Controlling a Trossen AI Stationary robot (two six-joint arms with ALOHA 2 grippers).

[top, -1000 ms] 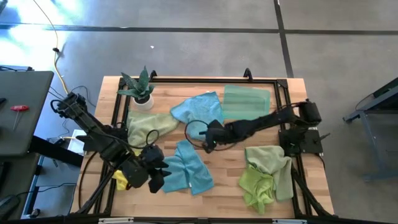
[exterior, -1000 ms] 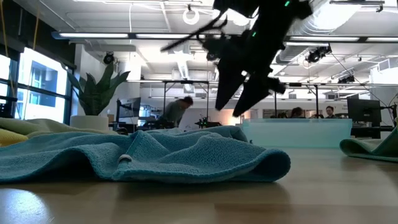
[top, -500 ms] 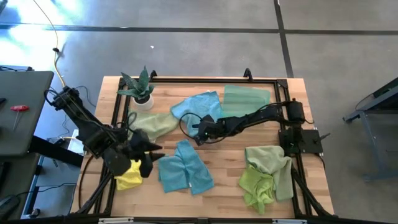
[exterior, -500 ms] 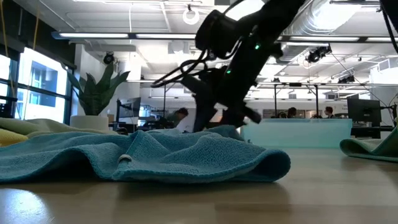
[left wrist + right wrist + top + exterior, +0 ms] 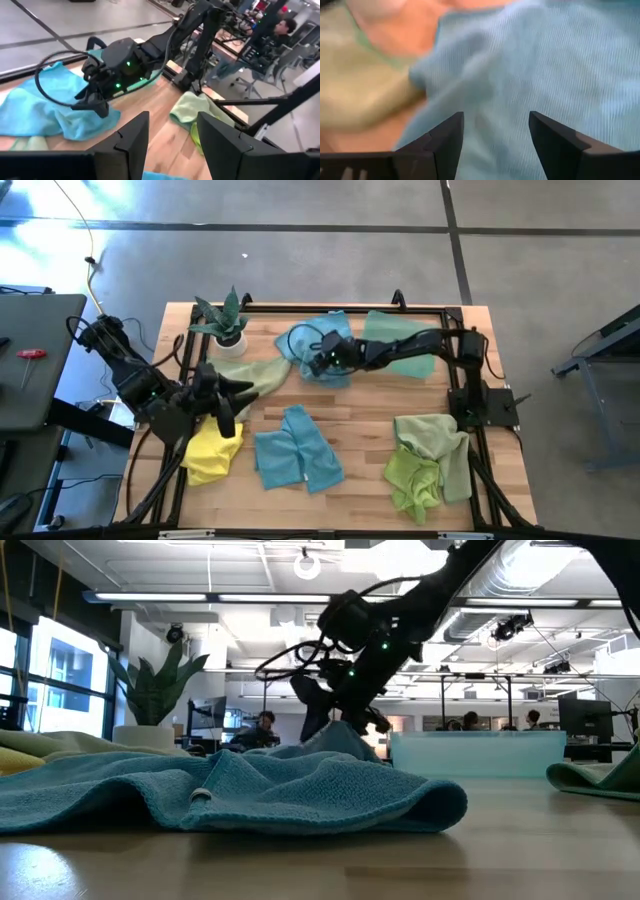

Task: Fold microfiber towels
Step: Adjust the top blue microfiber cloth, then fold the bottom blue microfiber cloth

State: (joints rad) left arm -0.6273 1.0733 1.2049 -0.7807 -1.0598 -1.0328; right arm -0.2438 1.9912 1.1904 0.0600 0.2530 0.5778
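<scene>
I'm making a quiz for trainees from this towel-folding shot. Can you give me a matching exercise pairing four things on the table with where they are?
Things:
1. yellow towel
2. mint green towel
3. potted plant
4. right gripper

Places:
A. far left corner
B. over the light blue towel
C. near left edge, by the left gripper
D. far side, right of centre

Pairs: 1-C, 2-D, 3-A, 4-B

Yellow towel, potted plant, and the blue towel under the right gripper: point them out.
yellow towel (image 5: 211, 457), high view, middle of the cloth.
potted plant (image 5: 229, 337), high view, its white pot.
blue towel (image 5: 300, 340), high view, bare part beside the right gripper (image 5: 315, 364).
</scene>
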